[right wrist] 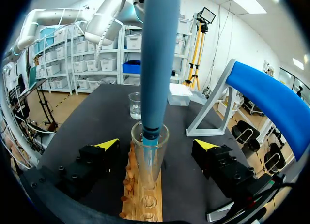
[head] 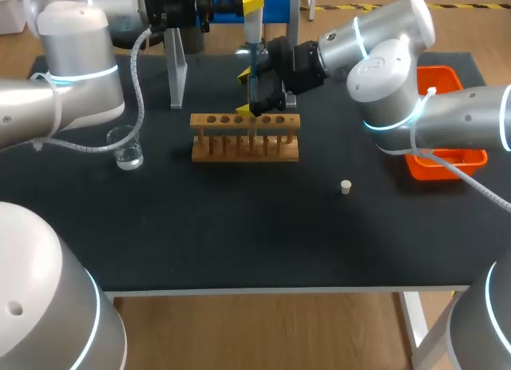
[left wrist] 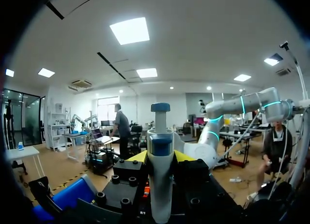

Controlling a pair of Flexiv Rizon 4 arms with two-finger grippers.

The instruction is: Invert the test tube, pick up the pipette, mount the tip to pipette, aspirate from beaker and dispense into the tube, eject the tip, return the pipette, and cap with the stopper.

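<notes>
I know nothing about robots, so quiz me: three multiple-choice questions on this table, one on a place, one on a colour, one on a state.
1. Where is the small white stopper? A on the black table, apart from the wooden rack; B atop the rack; C in someone's hand.
2. The plastic bin's colour? A green; B orange; C purple.
3. The blue pipette's lower end is: A lying flat; B bent sideways; C inside the clear glass tube's mouth.
Answers: A, it lies alone on the tabletop; B, plainly orange; C, the right wrist view shows it.
</notes>
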